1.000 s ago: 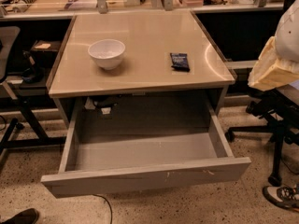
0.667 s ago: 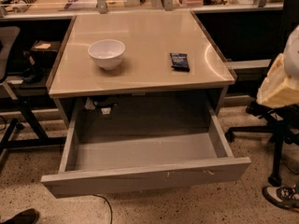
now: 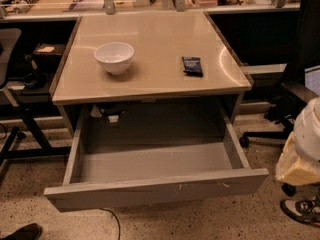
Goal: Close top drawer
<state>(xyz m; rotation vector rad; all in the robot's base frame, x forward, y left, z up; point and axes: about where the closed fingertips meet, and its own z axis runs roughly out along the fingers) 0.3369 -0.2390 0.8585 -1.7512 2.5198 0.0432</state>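
Observation:
The top drawer (image 3: pixel 155 190) is a wide grey metal drawer, pulled far out from under the beige table top (image 3: pixel 150 74). Its flat front faces me, with small white scuffs right of centre. The inside (image 3: pixel 150 159) holds a few small white and dark things at the back left. My gripper (image 3: pixel 300 156), a white and tan shape, hangs at the right edge of the camera view. It is to the right of the drawer's front right corner and apart from it.
A white bowl (image 3: pixel 114 57) and a small dark packet (image 3: pixel 192 66) lie on the table top. A black office chair (image 3: pixel 295 74) stands at the right, with a shoe (image 3: pixel 302 210) on the floor below it. A dark stand (image 3: pixel 20 109) is at the left. A cable (image 3: pixel 112 219) runs under the drawer.
My gripper has moved down along the right edge, from beside the table top to level with the open drawer. The drawer, bowl and packet have not moved.

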